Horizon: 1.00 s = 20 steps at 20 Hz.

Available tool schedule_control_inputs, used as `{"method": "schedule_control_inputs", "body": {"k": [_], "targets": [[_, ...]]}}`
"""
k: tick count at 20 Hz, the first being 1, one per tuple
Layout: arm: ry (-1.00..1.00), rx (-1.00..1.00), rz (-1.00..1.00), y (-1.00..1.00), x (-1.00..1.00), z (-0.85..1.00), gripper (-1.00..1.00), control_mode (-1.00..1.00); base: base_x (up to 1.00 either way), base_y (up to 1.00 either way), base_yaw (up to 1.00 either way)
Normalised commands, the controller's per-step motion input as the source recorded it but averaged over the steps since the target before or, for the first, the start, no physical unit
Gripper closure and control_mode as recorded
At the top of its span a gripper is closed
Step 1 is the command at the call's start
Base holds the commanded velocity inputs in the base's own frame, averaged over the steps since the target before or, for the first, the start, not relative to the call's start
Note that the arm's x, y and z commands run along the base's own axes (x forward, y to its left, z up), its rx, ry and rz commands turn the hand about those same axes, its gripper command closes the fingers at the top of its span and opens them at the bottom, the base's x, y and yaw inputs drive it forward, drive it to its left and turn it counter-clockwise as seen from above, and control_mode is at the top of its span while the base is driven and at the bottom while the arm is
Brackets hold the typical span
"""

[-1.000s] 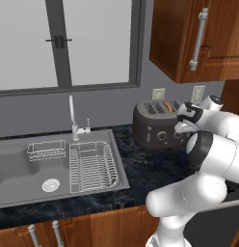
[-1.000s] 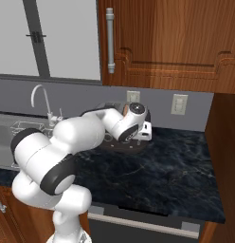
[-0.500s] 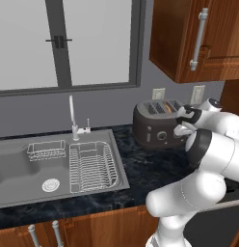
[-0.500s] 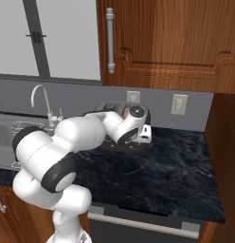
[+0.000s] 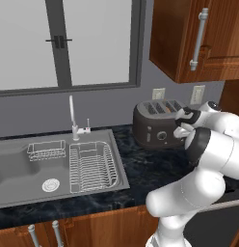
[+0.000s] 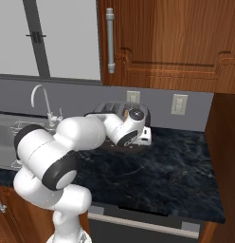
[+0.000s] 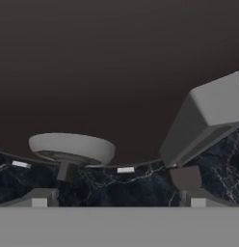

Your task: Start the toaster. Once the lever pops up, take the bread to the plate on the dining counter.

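Lower now, the gripper presses at the toaster, three o'clock side; whether its fingers are spread, I cannot tell. Bread sits in its slot; nothing is being carried.

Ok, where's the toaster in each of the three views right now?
Left base view: toaster right of centre, on the worktop beside the sink.
Right base view: centre, mostly behind the arm.
Hand view: its dark front fills the upper frame.
Shared landmark: the wall outlet above it.
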Motion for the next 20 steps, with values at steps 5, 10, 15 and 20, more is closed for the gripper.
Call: {"method": "schedule_control_inputs", "body": {"k": [5,10,15,20], "targets": [[0.00,0.00,0.00,0.00,0.00,-0.09,-1.00,-1.00,0.00,0.00,0.00],[0.00,0.00,0.00,0.00,0.00,-0.06,-1.00,-1.00,0.00,0.00,0.00],[0.00,0.00,0.00,0.00,0.00,-0.01,-1.00,-1.00,0.00,0.00,0.00],[0.00,0.00,0.00,0.00,0.00,0.00,-1.00,-1.00,0.00,0.00,0.00]]}}
